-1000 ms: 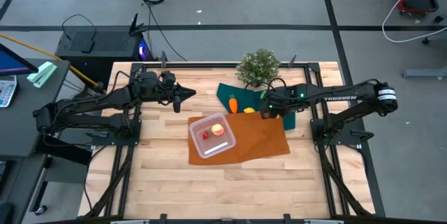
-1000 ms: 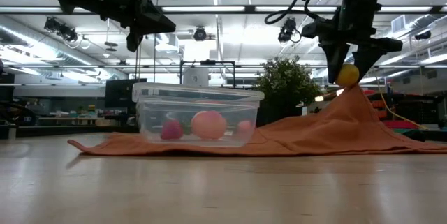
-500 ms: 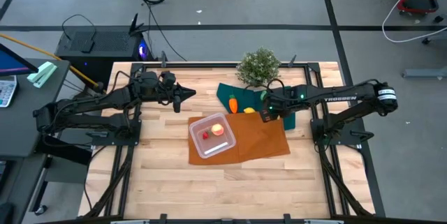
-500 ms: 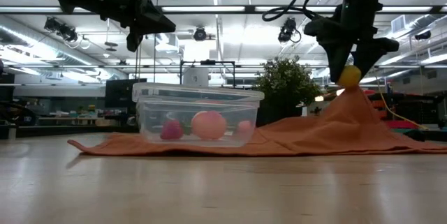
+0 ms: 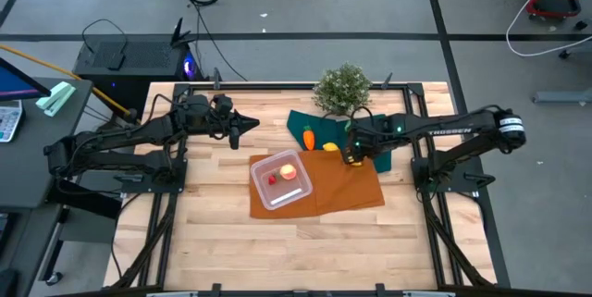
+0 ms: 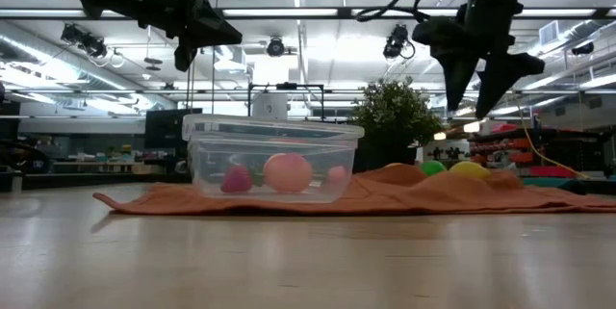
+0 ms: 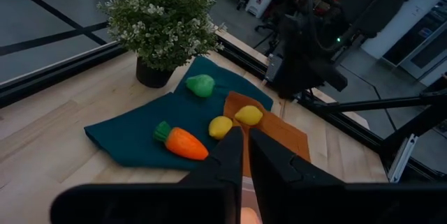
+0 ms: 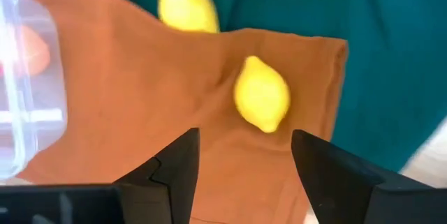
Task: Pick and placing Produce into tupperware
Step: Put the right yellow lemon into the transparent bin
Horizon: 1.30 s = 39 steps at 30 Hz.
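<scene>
low view: right hand [image 6: 483, 86] open, empty, above lemon [image 6: 469, 169]

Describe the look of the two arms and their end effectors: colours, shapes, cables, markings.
Both arms are dark, slender and multi-jointed. The right arm carries white lettering along its forearm, a pale band near its base end, and small green lights near the wrist. Each ends in a two-finger end effector: the left end effector tapers to a point, the right end effector has wedge-shaped black fingers. Black cables loop above it.

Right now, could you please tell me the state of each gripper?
Left gripper: fingers shut, holding nothing, above the table.
Right gripper: fingers open, empty, above the yellow lemon on the orange cloth.
</scene>
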Each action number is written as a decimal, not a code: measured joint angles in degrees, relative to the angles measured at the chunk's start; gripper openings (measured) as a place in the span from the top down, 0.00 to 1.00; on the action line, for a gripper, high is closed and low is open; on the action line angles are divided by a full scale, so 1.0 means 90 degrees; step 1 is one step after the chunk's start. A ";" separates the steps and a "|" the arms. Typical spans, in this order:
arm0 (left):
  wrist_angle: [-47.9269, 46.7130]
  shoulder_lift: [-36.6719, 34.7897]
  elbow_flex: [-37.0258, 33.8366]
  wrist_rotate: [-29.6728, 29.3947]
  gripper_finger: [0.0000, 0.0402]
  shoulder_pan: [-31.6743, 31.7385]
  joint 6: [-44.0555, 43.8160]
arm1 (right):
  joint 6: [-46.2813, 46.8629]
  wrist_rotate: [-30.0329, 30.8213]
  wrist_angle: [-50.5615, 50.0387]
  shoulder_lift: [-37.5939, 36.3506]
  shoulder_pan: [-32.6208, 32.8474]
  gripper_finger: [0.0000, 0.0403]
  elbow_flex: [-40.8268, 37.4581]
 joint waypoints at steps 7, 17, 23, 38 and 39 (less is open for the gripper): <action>-0.0003 0.0000 0.0000 0.0000 0.90 0.0002 0.0000 | -0.0570 0.0164 0.0174 0.0826 0.0144 0.48 -0.0002; -0.0003 0.0000 0.0000 0.0000 0.93 -0.0004 -0.0002 | -0.0977 0.0032 0.0507 0.1974 -0.0034 0.47 -0.0010; -0.0005 0.0000 0.0000 0.0003 0.91 -0.0005 -0.0015 | -0.1102 0.0035 0.0648 0.2155 -0.0183 0.48 -0.0009; -0.0005 0.0000 0.0000 0.0007 0.93 -0.0005 -0.0017 | -0.1043 0.0318 0.0942 0.2391 -0.0303 0.45 -0.0007; -0.0003 0.0000 0.0000 0.0007 0.93 -0.0005 -0.0019 | -0.1007 0.0339 0.0941 0.2391 -0.0315 0.45 -0.0007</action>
